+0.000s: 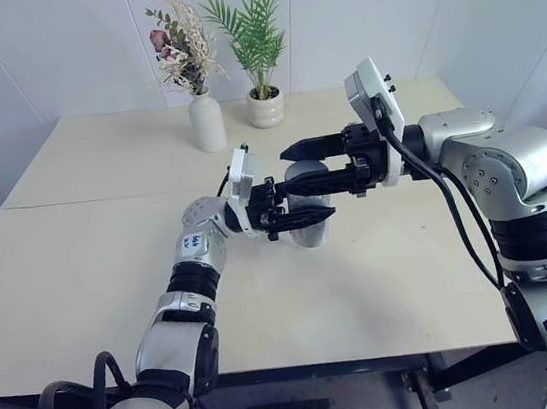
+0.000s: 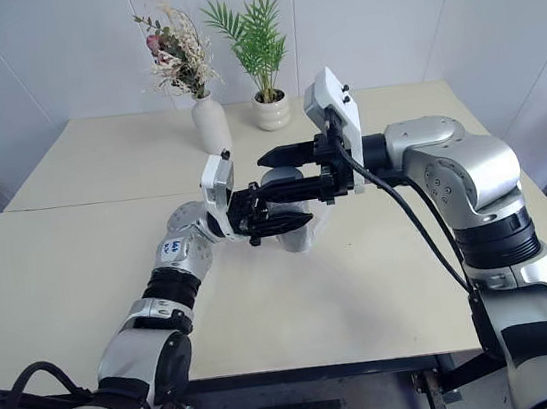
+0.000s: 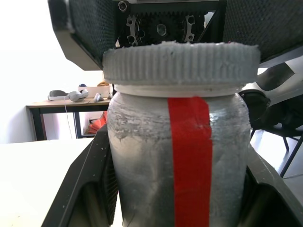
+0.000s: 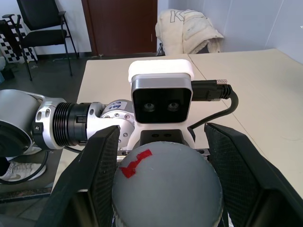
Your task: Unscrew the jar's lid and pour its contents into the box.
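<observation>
Above the middle of the desk (image 1: 83, 290), the left gripper (image 1: 301, 218) clamps the body of the jar (image 3: 177, 156), held upright with its long axis vertical and its red strip running top to bottom. The right gripper (image 1: 314, 164) is closed around the grey lid (image 4: 166, 187) on top.

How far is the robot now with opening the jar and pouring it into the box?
Done: the left gripper is shut on the jar, held above the table. In hand: the right gripper is shut on the lid, which sits on the jar's neck. Left: unscrewing it and pouring into the box.
</observation>
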`<state>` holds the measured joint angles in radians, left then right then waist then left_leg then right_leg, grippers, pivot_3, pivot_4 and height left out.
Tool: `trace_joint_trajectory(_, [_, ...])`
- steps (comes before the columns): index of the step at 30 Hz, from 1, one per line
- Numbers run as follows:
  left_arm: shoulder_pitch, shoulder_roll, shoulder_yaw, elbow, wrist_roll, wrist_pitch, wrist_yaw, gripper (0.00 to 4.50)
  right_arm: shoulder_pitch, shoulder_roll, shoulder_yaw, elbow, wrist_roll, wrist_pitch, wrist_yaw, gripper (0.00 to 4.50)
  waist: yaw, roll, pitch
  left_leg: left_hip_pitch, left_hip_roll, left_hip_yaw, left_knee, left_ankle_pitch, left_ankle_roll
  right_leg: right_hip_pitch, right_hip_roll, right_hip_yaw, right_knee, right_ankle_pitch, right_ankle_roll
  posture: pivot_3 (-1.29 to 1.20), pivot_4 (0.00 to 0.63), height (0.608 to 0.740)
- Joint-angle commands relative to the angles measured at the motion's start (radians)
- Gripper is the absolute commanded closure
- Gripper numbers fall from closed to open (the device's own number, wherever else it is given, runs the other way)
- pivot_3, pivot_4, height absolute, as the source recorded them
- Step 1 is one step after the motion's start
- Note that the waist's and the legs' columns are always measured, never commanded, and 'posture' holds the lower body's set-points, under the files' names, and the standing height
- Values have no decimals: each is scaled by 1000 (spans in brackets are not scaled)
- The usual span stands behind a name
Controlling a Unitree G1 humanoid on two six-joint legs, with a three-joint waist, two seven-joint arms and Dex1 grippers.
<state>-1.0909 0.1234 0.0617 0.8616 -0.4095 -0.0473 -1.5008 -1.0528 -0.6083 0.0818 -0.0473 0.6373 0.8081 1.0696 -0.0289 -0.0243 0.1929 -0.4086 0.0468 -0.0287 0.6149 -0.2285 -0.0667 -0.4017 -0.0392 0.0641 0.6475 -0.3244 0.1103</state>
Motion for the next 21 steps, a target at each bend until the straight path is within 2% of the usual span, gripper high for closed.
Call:
trace_joint_trajectory(1, [24,-22,-57,31,42,-2,-75,2225,-101,-14,-121,-45,36,-75,-5,1942,0,0,0,0,0,0,0,0,0,0,0,0,0,0,0,0,150,740])
trace_joint_trajectory(3, [25,-23,-58,31,42,-3,-77,2232,-104,-15,-123,-46,39,-73,-3,1942,0,0,0,0,0,0,0,0,0,0,0,0,0,0,0,0,150,740])
trace_joint_trajectory(5, [27,-24,-63,33,43,-6,-82,2250,-111,-20,-125,-42,40,-74,6,1942,1,6,4,0,0,0,0,0,0,0,0,0,0,0,0,0,150,740])
trace_joint_trajectory(21, [-31,-22,-31,32,15,-36,-57,2250,-110,-54,-140,-27,7,-83,17,1942,1,6,4,0,0,0,0,0,0,0,0,1,1,0,0,0,150,740])
